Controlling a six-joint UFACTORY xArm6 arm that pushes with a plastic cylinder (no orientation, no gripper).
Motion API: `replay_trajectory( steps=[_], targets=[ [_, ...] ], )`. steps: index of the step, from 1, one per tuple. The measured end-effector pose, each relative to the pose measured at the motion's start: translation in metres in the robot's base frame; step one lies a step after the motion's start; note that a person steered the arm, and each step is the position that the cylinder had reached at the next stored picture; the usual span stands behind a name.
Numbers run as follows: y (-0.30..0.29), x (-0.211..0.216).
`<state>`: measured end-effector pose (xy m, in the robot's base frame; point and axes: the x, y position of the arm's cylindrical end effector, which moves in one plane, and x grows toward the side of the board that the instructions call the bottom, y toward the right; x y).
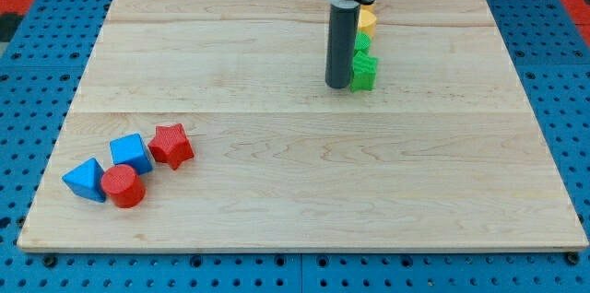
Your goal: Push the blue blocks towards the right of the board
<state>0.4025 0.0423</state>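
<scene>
2 blue blocks (131, 152) (85, 179) far from my tip (337, 86)

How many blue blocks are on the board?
2. Both sit near the view's bottom left: a blue triangular block at the far left, and a blue cube just right of it, above the red cylinder. My tip is far from both.

Two blue blocks (131, 152) (85, 179), two red blocks (171, 144) (122, 186), two green blocks (365, 72) (361, 44), and two yellow blocks (367, 22).
</scene>
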Motion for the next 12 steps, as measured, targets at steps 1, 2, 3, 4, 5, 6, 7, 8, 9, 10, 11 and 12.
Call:
replay_trajectory(
  steps=[1, 2, 3, 4, 5, 6, 7, 8, 9, 10, 11, 12],
  targets=[
    [-0.002, 0.046],
    [-0.002, 0.049],
    [-0.002, 0.049],
    [-0.002, 0.067],
    [-0.002, 0.139],
    [-0.054, 0.178],
    [-0.136, 0.178],
    [-0.198, 0.212],
    [-0.308, 0.21],
    [-0.335, 0.175],
    [-0.293, 0.137],
    [-0.237, 0.125]
  ],
)
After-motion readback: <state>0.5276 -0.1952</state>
